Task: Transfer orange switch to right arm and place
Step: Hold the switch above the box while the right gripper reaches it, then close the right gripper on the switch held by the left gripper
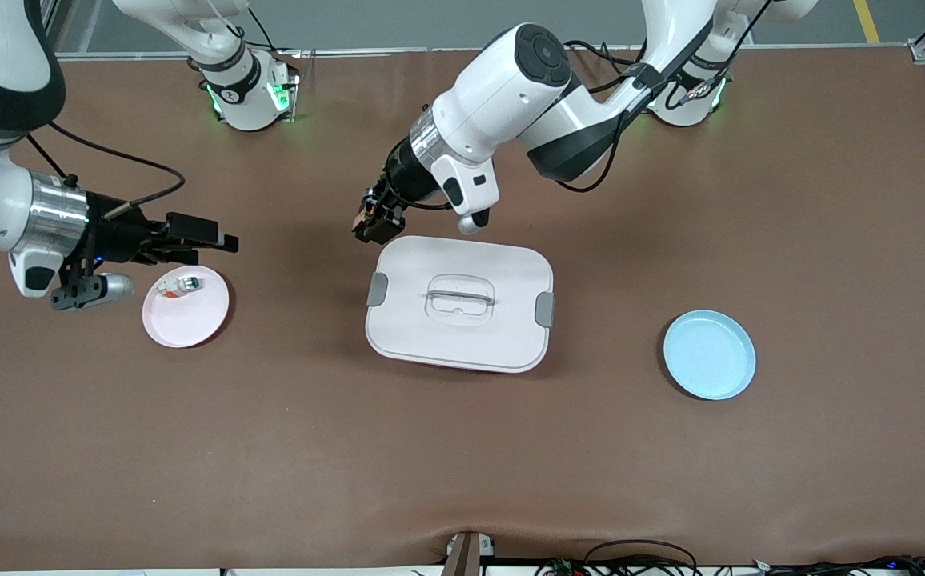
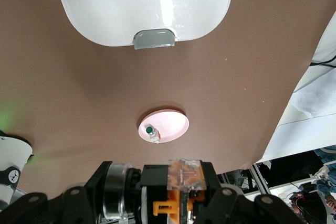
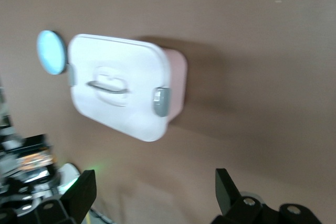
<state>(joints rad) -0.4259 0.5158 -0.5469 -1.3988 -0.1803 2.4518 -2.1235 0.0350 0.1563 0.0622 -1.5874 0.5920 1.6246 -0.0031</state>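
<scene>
Brown tabletop is carrying a lidded box (image 1: pixel 460 304); above its edge, the left gripper (image 1: pixel 372 222) is pinching the orange switch (image 1: pixel 364 214), while the right gripper (image 1: pixel 190 240) is moving wide open some way off, holding nothing. Misaligned handover risks dropping it.

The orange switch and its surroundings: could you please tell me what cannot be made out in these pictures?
- Orange switch: held in the shut left gripper; its lower part is cut off by the left wrist view's edge, and it is too small in the front view.
- White-green part on the pink plate: too small for detail.
- Box: its lid hides the contents.
- Right wrist view: blurred; open right gripper partly cut off.
</scene>
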